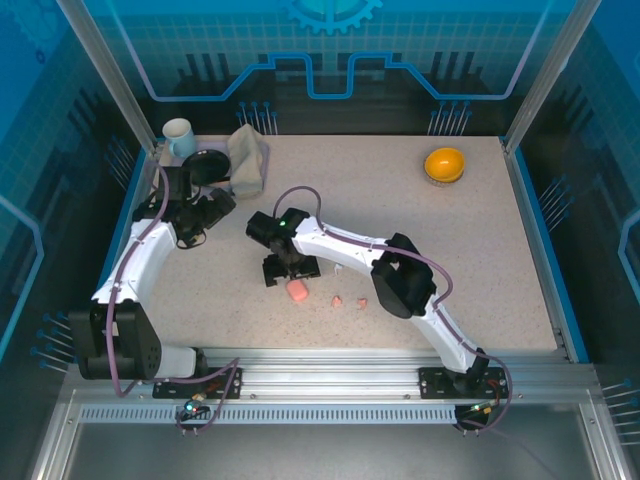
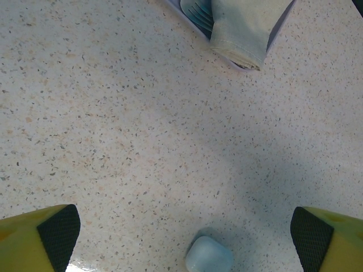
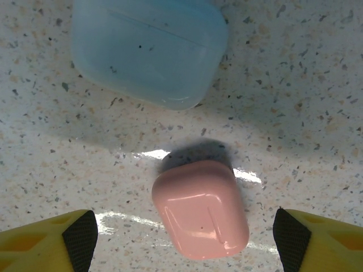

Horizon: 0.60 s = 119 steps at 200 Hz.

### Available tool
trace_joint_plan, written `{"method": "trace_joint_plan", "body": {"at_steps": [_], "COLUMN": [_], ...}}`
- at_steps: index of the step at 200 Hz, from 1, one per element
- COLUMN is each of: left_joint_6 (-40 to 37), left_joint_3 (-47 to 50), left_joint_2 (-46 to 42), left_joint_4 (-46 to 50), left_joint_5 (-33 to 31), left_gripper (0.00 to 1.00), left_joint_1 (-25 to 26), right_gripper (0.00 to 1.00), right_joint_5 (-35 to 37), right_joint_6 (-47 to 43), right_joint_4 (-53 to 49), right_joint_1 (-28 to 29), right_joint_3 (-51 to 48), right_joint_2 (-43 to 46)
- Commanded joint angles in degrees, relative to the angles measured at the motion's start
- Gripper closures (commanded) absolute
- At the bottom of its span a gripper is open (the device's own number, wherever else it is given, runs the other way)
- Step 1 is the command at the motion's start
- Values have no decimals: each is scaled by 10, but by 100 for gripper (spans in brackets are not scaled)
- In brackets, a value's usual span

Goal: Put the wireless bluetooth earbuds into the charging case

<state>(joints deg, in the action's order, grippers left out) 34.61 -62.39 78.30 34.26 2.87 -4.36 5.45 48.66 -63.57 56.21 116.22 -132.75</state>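
**Right gripper** [image 3: 186,241]: jaws being held wide and empty, one to either side of the pink case [image 3: 199,208], with the pale blue case [image 3: 150,51] lying just beyond.
**Left gripper** [image 2: 186,238]: being held wide and empty over a pale case [image 2: 209,255] that is cut off at the frame edge.
**Salmon-pink earbuds** [image 1: 338,300]: lying loose on the table [image 1: 450,260], just right of the pink case.
**Risk:** the smooth, rounded case being squeezed out sideways by an off-centre grip and knocked into the earbuds.
**Unclear:** earbud stems being too small to read; lids appearing shut.
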Motion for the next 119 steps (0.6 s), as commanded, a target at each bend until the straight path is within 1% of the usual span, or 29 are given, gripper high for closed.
{"method": "trace_joint_plan", "body": {"at_steps": [1, 43, 119], "left_joint_6": [0, -1, 4], "left_joint_3": [-16, -14, -15], "left_joint_2": [-11, -14, -17], "left_joint_4": [11, 9, 4], "left_joint_5": [13, 16, 29], "left_gripper": [1, 1, 1], "left_joint_1": [-8, -13, -21], "right_gripper": [16, 16, 17], "right_joint_5": [-15, -49, -69], "right_joint_6": [-10, -22, -42], "right_joint_4": [-7, -3, -7], "right_joint_1": [-7, -3, 23], "right_joint_3": [8, 43, 96], "right_joint_2": [-30, -65, -84]}}
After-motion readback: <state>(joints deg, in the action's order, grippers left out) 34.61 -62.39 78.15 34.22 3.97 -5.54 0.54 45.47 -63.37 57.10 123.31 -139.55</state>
